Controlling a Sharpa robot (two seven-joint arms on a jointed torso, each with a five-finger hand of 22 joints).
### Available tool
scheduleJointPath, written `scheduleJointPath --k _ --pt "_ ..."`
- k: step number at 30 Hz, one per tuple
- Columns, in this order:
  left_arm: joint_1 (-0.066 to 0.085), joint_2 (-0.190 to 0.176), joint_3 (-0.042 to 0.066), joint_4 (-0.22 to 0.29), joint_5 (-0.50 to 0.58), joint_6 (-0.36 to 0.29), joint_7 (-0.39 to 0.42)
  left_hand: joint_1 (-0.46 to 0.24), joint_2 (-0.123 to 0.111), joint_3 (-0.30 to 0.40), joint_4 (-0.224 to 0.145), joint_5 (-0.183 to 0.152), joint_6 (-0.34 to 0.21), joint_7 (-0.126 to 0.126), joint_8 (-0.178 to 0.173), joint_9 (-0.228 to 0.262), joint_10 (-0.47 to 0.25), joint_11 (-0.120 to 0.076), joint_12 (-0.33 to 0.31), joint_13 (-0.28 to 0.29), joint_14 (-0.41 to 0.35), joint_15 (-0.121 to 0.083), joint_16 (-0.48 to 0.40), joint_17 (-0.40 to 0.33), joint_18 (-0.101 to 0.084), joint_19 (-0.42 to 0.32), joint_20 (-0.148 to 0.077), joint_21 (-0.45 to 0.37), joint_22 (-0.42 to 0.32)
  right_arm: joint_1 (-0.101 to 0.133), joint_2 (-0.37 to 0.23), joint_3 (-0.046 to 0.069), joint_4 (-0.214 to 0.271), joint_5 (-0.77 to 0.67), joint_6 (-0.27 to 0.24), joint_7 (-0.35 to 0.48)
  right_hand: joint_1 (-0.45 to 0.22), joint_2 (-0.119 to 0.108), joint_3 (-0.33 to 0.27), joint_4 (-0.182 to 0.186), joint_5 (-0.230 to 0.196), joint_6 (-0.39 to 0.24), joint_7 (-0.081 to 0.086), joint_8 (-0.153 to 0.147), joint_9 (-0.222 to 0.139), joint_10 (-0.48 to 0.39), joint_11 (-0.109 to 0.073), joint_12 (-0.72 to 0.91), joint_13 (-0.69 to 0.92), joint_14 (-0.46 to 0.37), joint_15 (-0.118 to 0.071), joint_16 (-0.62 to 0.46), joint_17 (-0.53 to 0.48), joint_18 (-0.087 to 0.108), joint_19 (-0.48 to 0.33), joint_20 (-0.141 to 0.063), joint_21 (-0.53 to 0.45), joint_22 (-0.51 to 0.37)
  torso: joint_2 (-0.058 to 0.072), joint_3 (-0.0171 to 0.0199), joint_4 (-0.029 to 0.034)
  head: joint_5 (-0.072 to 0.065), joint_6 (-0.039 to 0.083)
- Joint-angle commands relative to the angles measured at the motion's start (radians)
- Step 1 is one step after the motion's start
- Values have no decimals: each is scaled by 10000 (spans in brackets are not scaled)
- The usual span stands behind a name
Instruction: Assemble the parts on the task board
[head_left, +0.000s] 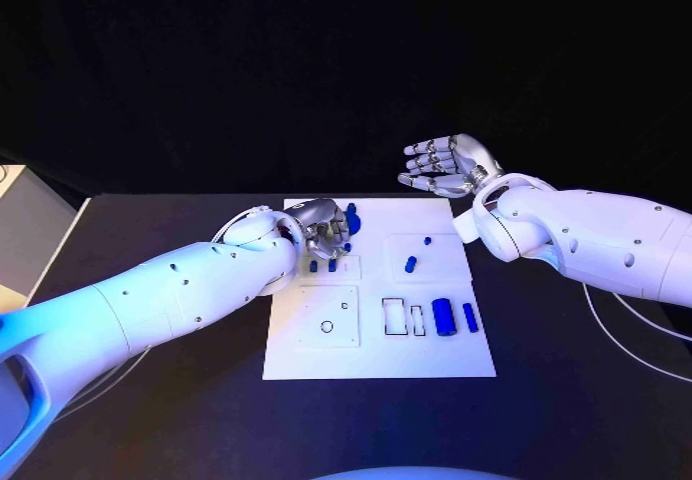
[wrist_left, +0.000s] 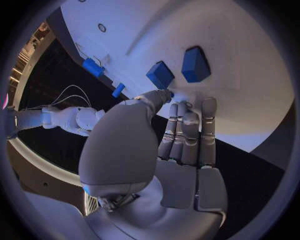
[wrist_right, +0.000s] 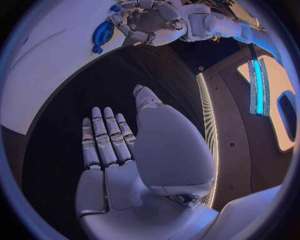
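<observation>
From the head view I have the left hand (head_left: 320, 228) down over the far-left part of the board (head_left: 378, 360), which lies in the middle of the desk (head_left: 577, 400); blue parts (head_left: 451, 317) sit along the board's right side, a small one (head_left: 410, 264) lies near the middle, and two short pegs (head_left: 323, 266) stand just beside my left fingers. The right hand (head_left: 450, 166) hangs raised beyond the board's far-right corner, fingers apart and holding nothing. I judge I am at an early step, reaching for a piece at the far edge, with most parts not yet seated. In the left wrist view the left hand (wrist_left: 181, 145) has its fingers (wrist_left: 187, 125) curled in just over the white board (wrist_left: 250, 100), tips just beside two blue blocks (wrist_left: 160, 74), and the thumb reaches toward the nearer block; I see nothing pinched, so I call the hand released, though whether the thumb touches that block I cannot tell. The next move calls for closing thumb and fingers round the small blue piece at the fingertips and lifting it straight, without knocking its neighbour. In the right wrist view the right hand (wrist_right: 115, 150) is spread open above the dark desk, well apart from the board (wrist_right: 50, 50), and the left hand (wrist_right: 150, 22) shows far off beside a blue part (wrist_right: 103, 34). The slots under my left arm are hidden, but the larger parts' shapes can be made out.
</observation>
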Motion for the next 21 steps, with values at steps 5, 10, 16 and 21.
scheduleJointPath --k 5,10,16,21 --pt "-12 106 -11 -20 -110 409 -11 144 84 207 -94 -97 266 -43 -107 -108 256 -67 -13 -109 135 -43 197 58 -8 129 -28 181 189 0 16 4 16 -17 114 100 -11 60 58 3 42 43 927 40 -11 85 9 -31 6 -13 11 -27 -10 -116 -4 4 -12 1 -4 0 7 -14 -19" --pt "-12 123 -16 29 -73 491 67 153 101 258 -129 -111 341 -48 -134 -140 322 -85 -34 -147 181 -60 263 102 -12 133 -42 223 234 0 18 4 16 -17 112 102 -11 60 58 3 42 43 927 40 -11 85 9 -31 6 -13 11 -27 -10 -116 -4 4 -12 1 -8 1 4 -25 -27" --pt "-12 130 -20 140 -43 580 129 140 86 268 -142 -122 346 -49 -164 -161 339 -86 -54 -169 213 -63 301 141 -17 139 -48 246 262 0 15 4 24 -17 106 105 -11 60 58 3 42 43 927 40 -11 85 9 -31 6 -13 11 -27 -10 -116 -4 4 -12 1 -5 -4 12 -36 -39" --pt "-12 137 -22 171 -34 605 89 116 59 295 -170 -135 324 -48 -244 -212 345 -78 -112 -220 222 -59 351 133 -22 131 -55 278 298 0 14 4 27 -17 101 105 -11 60 58 3 42 43 927 40 -11 85 9 -31 6 -13 11 -27 -10 -116 -4 4 -12 1 -12 -3 9 -36 -29"
